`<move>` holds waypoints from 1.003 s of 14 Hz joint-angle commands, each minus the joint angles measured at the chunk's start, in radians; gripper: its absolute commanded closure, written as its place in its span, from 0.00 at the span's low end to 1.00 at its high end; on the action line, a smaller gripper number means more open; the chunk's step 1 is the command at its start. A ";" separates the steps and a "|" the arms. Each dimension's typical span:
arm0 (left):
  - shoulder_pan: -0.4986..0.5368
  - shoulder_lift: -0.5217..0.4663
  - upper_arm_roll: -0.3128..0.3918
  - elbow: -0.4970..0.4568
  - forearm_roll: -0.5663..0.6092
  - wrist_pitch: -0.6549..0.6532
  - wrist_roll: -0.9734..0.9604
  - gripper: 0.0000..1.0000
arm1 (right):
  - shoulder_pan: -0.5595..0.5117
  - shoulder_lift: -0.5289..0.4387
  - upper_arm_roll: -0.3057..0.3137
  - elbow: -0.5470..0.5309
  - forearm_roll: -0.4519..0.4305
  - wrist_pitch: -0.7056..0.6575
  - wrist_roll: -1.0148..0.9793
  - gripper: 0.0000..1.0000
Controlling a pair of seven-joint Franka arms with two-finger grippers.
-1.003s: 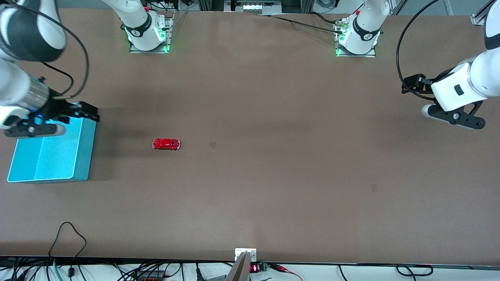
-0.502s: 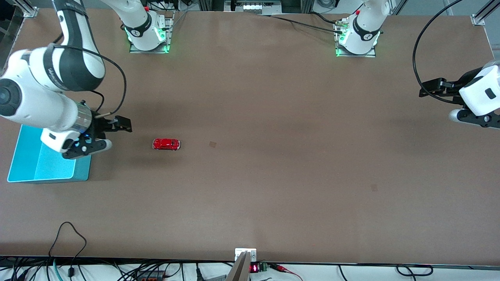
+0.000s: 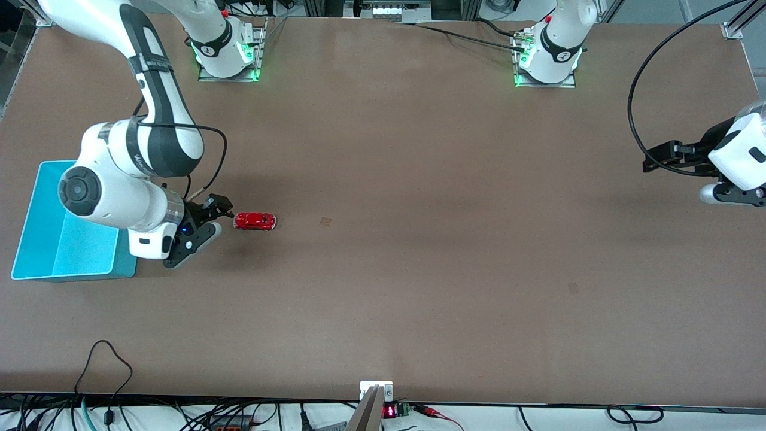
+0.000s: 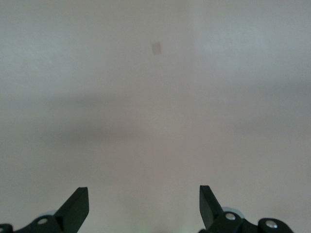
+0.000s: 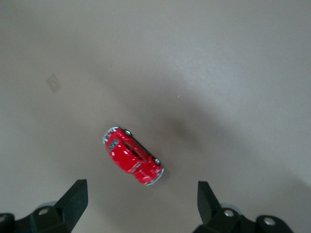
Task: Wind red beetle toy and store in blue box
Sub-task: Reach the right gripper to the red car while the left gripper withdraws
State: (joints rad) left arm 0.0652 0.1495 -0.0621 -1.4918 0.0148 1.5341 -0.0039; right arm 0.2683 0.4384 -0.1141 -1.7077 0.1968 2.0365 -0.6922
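The red beetle toy [image 3: 255, 221] lies on the brown table, beside the blue box [image 3: 27, 227] and toward the table's middle from it. My right gripper [image 3: 206, 230] hangs low between box and toy, just short of the toy. In the right wrist view the toy [image 5: 132, 156] lies a little ahead of the open right gripper [image 5: 141, 194], with nothing between the fingers. The right arm covers part of the box. My left gripper [image 3: 718, 194] waits at the left arm's end of the table. Its wrist view shows the open left gripper [image 4: 143, 198] over bare table.
Both arm bases [image 3: 227, 54] [image 3: 547, 60] stand along the table's back edge. A small dark mark [image 3: 325, 221] sits beside the toy, another [image 3: 573, 288] nearer the camera. A black cable [image 3: 105, 359] loops onto the front edge.
My right arm has swung from over the blue box to beside the toy and come lower. The left arm drifted slightly toward its end of the table. The toy has not moved.
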 commanded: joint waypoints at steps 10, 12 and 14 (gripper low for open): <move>-0.140 -0.146 0.129 -0.243 -0.022 0.213 -0.039 0.00 | 0.046 0.075 0.074 -0.115 -0.148 0.221 -0.228 0.00; -0.139 -0.142 0.130 -0.240 -0.021 0.212 -0.039 0.00 | 0.048 0.079 0.074 -0.145 -0.148 0.257 -0.256 0.00; -0.131 -0.142 0.128 -0.239 -0.019 0.192 -0.036 0.00 | 0.046 0.074 0.074 -0.173 -0.148 0.258 -0.289 0.00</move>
State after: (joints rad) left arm -0.0524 0.0293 0.0473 -1.7104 0.0085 1.7377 -0.0377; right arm 0.3180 0.5327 -0.0416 -1.8398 0.0596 2.2754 -0.9404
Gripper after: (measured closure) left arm 0.000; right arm 0.000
